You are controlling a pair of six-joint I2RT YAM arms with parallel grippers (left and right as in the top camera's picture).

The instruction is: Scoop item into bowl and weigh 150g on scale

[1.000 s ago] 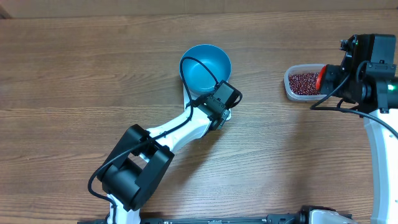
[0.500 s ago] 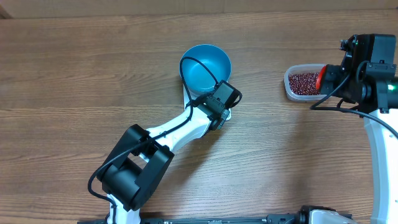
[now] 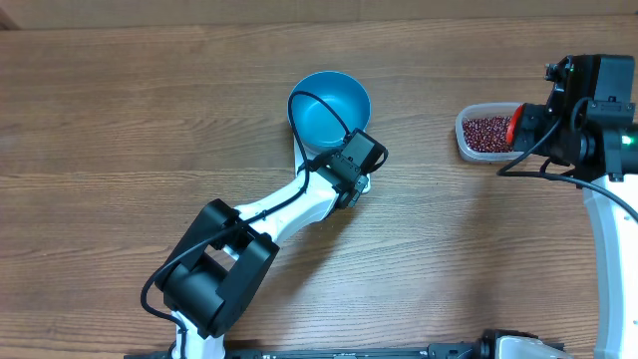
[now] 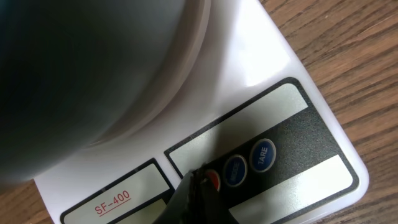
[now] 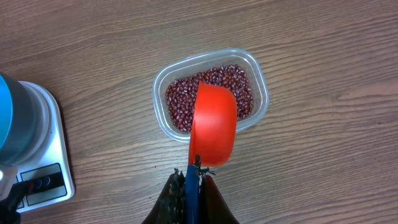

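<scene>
The blue bowl (image 3: 330, 108) stands on the white scale (image 4: 261, 56), which it mostly covers from above. My left gripper (image 4: 198, 182) is shut and empty, its tip touching the red button (image 4: 214, 180) on the scale's front panel. At the right, the beans (image 5: 180, 102) fill a clear tub (image 5: 260, 93). My right gripper (image 5: 194, 177) is shut on the blue handle of an orange-red scoop (image 5: 213, 124), which hangs over the tub's near side. In the overhead view the scoop (image 3: 515, 127) sits at the tub's right edge.
The bowl (image 5: 9, 118) on the scale (image 5: 43, 155) shows at the left edge of the right wrist view, left of the tub. Bare wooden table (image 3: 150, 120) lies to the left and in front. My left arm (image 3: 259, 229) crosses the table's middle.
</scene>
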